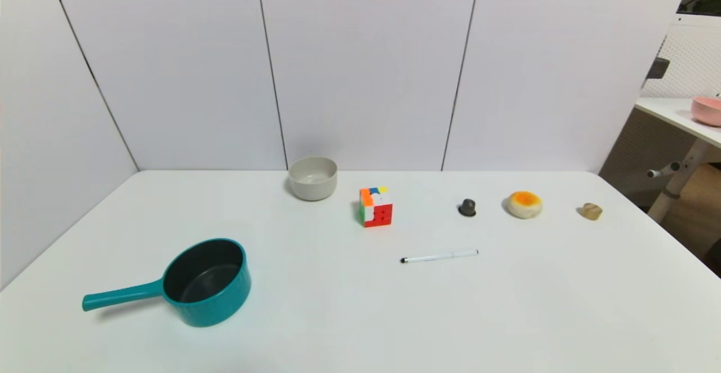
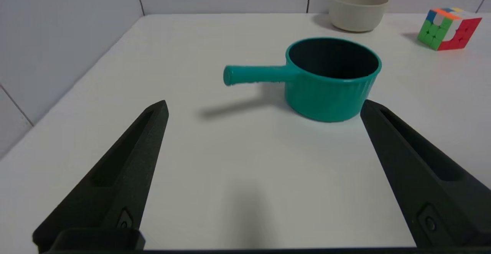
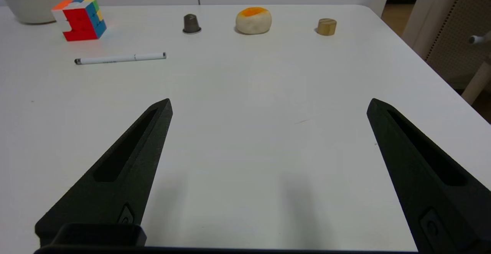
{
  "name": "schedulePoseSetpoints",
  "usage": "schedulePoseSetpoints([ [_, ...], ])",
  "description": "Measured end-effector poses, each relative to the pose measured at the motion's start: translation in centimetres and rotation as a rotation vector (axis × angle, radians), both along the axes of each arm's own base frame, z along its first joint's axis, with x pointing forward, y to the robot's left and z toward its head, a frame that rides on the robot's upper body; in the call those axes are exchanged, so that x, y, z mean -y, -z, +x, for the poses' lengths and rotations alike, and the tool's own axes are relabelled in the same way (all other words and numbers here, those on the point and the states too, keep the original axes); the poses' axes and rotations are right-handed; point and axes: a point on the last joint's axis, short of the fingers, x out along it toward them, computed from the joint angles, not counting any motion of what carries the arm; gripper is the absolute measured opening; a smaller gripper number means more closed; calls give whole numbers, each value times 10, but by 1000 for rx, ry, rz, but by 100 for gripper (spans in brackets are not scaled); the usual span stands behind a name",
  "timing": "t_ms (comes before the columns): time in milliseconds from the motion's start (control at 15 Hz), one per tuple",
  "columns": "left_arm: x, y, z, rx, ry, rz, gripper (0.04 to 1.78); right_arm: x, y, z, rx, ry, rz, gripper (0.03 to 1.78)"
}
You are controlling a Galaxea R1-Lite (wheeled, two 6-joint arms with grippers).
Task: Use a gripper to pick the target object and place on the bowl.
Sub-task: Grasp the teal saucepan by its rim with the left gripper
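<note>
Saucepan [image 1: 205, 283] sits upright on table [image 1: 360, 316], well apart from bowl [image 1: 313, 177]; left gripper [image 2: 264, 106] and right gripper [image 3: 268, 104] spread wide, empty.

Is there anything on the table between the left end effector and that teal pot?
No. In the left wrist view, only bare white table lies between the open left end effector and the teal saucepan, apart from the shadow under its handle.

White table [image 1: 338, 316]: saucepan [image 1: 205, 283], bowl [image 1: 312, 177], cube [image 1: 375, 207], pen [image 1: 439, 257], misc small bits
</note>
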Motion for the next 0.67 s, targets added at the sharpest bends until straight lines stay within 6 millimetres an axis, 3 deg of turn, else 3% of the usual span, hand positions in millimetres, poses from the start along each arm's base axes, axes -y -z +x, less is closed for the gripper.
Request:
schedulePoseSetpoints([
  [200,-1,-58,1,-26,24,71,177,0,0,0,0,0,0,175],
  [333,-1,-101,13,-78,78,123,177,0,0,0,0,0,0,175],
  [467,1,-138,36,-170,160,162,177,0,0,0,0,0,0,175],
  [667,16,-184,88,-342,285,235,177,0,0,0,0,0,0,175],
])
